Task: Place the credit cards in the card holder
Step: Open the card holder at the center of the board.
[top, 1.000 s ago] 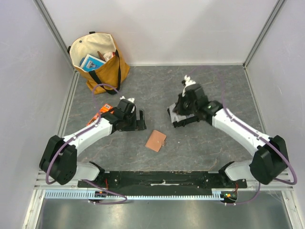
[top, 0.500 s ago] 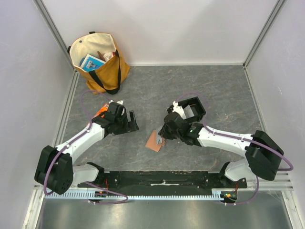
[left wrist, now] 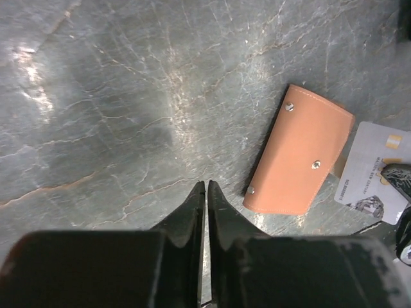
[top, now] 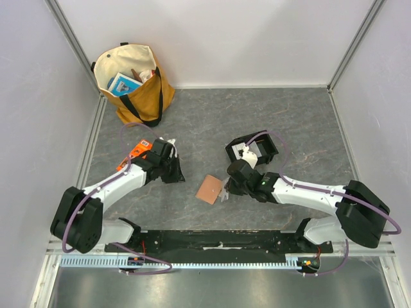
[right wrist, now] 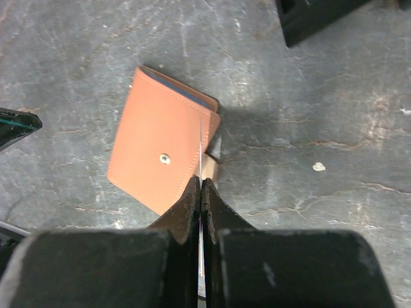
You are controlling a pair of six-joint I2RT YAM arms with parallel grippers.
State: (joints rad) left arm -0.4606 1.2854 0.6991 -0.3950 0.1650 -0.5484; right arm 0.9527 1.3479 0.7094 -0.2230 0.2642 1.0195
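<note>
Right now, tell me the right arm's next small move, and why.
Probably nudge the right gripper toward the tan card holder, sliding its credit card into the fold: the card is pinched edge-on right at the folded holder's edge.

Legend. Left wrist view: rows of small dark print on the pale credit card [left wrist: 367, 168], too fine to read. Top view: white label on the orange packet [top: 137, 151], blurred. No lettering legible.
</note>
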